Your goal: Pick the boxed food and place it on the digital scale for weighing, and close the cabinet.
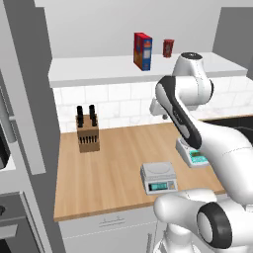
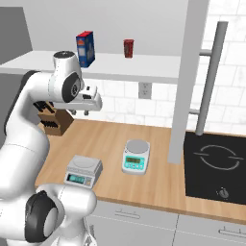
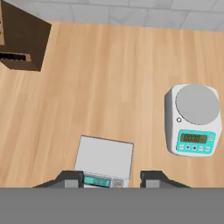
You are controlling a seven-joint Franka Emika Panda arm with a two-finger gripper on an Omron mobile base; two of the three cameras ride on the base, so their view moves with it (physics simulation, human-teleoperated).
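Gripper (image 3: 111, 177) hovers w/ fingers apart, empty, over wooden counter (image 3: 109, 65).
Cabinet door (image 2: 190, 81) hangs open, bar handle (image 2: 209, 79) at 3 o'clock in right base view; knife block (image 1: 87, 132) at 9 o'clock on counter; digital scale (image 3: 105, 160) lies directly under fingertips, at 6 o'clock in hand view; round-pan scale (image 3: 195, 119) at 3 o'clock; boxed food (image 1: 143, 51) upright on cabinet shelf (image 1: 99, 69), small red can (image 1: 168, 48) just beside it.

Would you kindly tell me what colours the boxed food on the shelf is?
The boxed food is red with blue sides, clearest in the left base view.
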